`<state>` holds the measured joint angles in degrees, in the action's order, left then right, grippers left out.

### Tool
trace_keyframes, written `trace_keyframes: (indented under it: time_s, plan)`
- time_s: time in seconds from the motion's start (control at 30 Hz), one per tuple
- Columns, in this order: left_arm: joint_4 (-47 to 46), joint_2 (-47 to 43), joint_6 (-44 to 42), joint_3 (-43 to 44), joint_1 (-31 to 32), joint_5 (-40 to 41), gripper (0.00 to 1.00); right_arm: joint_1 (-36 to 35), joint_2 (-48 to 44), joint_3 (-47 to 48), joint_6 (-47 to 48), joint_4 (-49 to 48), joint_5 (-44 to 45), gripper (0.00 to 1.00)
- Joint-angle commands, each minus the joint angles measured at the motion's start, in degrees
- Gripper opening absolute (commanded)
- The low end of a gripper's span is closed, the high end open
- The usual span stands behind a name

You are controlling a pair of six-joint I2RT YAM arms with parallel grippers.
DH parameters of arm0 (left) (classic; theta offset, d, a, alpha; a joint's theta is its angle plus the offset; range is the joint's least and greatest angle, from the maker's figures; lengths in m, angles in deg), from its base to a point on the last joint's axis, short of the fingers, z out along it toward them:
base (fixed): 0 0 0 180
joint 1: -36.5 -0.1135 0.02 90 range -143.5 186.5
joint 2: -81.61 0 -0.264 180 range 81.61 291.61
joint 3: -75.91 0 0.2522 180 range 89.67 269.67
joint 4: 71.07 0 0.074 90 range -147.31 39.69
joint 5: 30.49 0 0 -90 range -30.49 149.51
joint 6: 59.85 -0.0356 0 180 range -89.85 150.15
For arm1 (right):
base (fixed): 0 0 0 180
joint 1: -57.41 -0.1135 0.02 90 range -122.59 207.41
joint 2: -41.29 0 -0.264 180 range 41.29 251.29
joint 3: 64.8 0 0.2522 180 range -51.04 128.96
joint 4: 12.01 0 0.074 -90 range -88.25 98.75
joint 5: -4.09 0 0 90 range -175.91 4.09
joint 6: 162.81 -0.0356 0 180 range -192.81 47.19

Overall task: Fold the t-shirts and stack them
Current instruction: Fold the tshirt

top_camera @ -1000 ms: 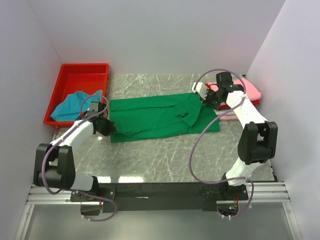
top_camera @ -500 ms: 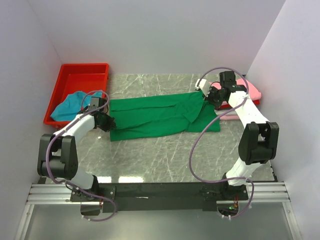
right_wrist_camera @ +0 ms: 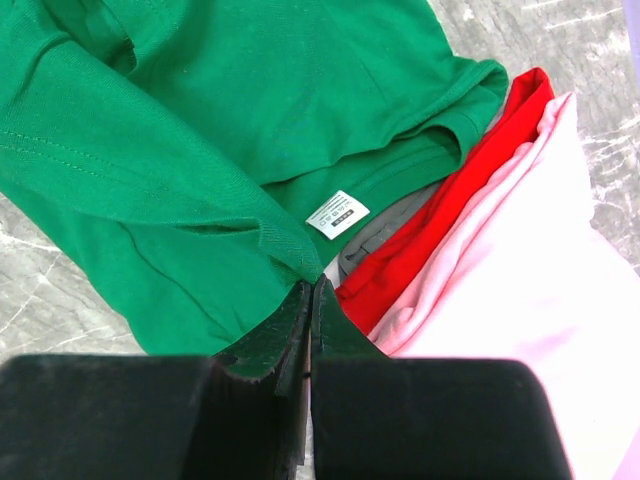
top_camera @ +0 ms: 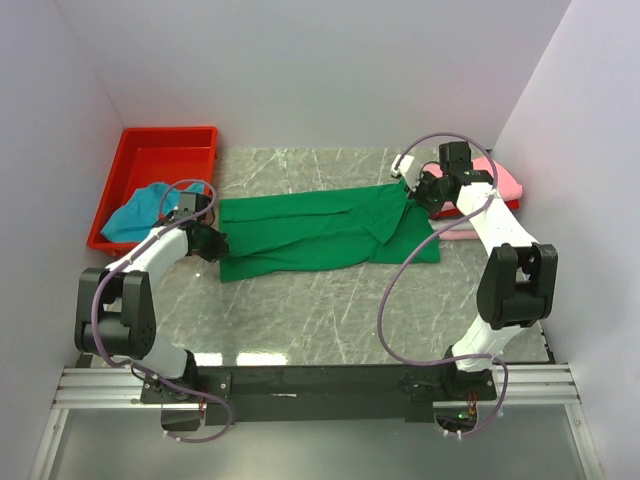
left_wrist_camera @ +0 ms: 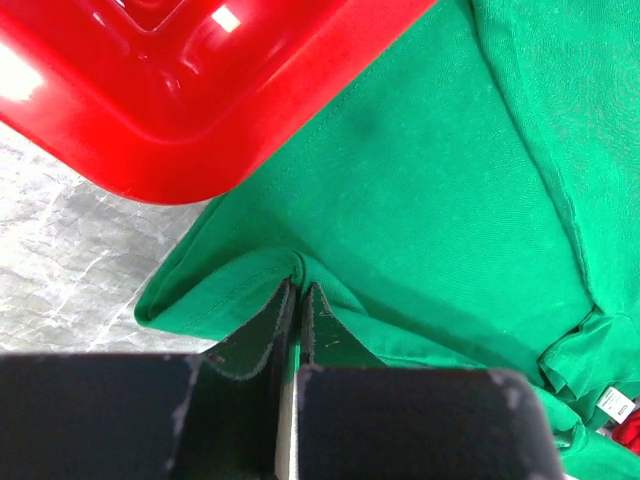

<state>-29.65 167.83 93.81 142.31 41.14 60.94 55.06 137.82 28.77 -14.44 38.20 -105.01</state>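
A bright green t-shirt (top_camera: 320, 232) lies stretched lengthwise across the marble table. My left gripper (top_camera: 210, 241) is shut on its left hem (left_wrist_camera: 297, 268), next to the red tray's corner. My right gripper (top_camera: 422, 192) is shut on its collar end (right_wrist_camera: 300, 262), close to the white neck label (right_wrist_camera: 337, 213). A stack of folded pink (top_camera: 500, 180), red (right_wrist_camera: 440, 240) and whitish (right_wrist_camera: 520, 330) shirts lies beside the right gripper. A teal-blue shirt (top_camera: 140, 212) lies in the tray.
The red plastic tray (top_camera: 160, 150) stands at the back left against the wall; its corner shows in the left wrist view (left_wrist_camera: 180, 90). White walls close in on the left, the back and the right. Grey marble table surface (top_camera: 330, 310) lies in front of the green shirt.
The left gripper has pulled the hem a little further back; the right gripper has barely moved. The green shirt now lies stretched straighter.
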Motion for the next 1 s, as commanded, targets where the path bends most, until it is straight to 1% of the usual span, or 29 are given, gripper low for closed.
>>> trace_keyframes:
  time_s: [0.0, 0.3, 0.43, 0.53, 0.57, 0.63, 0.67, 0.7, 0.77, 0.83, 0.87, 0.93, 0.97]
  plan:
    - [-0.15, -0.44, -0.46, 1.5, -0.51, 1.56, 0.02, 0.5, -0.03, 1.75, -1.15, -1.82, -0.51, 0.0]
    - [-0.06, 1.06, -0.9, 3.17, -0.51, 1.47, 0.02, 0.5, 1.46, 2.81, -1.41, -1.73, -0.6, 0.0]
    - [0.46, 1.85, -1.34, 3.87, -0.51, 1.03, 0.04, 0.42, 2.08, 3.51, -1.68, -1.47, -0.6, 0.0]
    - [0.55, 2.03, -2.92, 4.57, -0.51, -0.55, 0.17, 0.07, 2.87, 4.65, -1.85, -0.94, -0.6, 0.0]
    - [0.38, 1.85, -3.27, 5.01, -0.51, -0.99, 0.31, -0.02, 3.13, 4.83, -1.86, -0.85, -0.6, 0.0]
    - [0.11, 0.8, -4.41, 5.19, -0.51, -2.92, 0.45, -0.2, 3.31, 5.0, -2.03, -0.76, -0.68, 0.0]
    - [-0.67, -0.51, -5.12, 5.28, -0.51, -3.62, 0.55, -0.2, 3.23, 5.0, -2.12, -0.94, -0.68, 0.0]
    - [-0.85, -1.3, -5.73, 5.28, -0.43, -5.28, 0.59, -0.37, 3.31, 5.09, -2.12, -0.94, -0.68, 0.0]
    - [-2.6, -4.63, -7.93, 4.76, -0.43, -7.13, 0.64, -0.46, 3.31, 5.18, -2.12, -0.68, -0.68, 0.0]
    - [-3.84, -7.54, -10.73, 3.96, -0.43, -10.56, 0.64, -0.46, 3.4, 5.18, -2.12, -0.59, -0.68, 0.0]
    - [-4.97, -10.86, -11.62, 2.39, -0.43, -12.14, 0.64, -0.46, 3.31, 5.09, -2.03, -0.76, -0.68, 0.0]
    - [-4.9, -14.48, -11.81, 0.28, -0.43, -12.68, 0.63, -0.55, 3.31, 5.0, -2.12, -0.67, -0.6, 0.0]
    - [-4.37, -17.89, -11.72, -2.52, -0.43, -12.42, 0.63, -0.55, 3.31, 4.92, -2.12, -0.76, -0.68, 0.0]
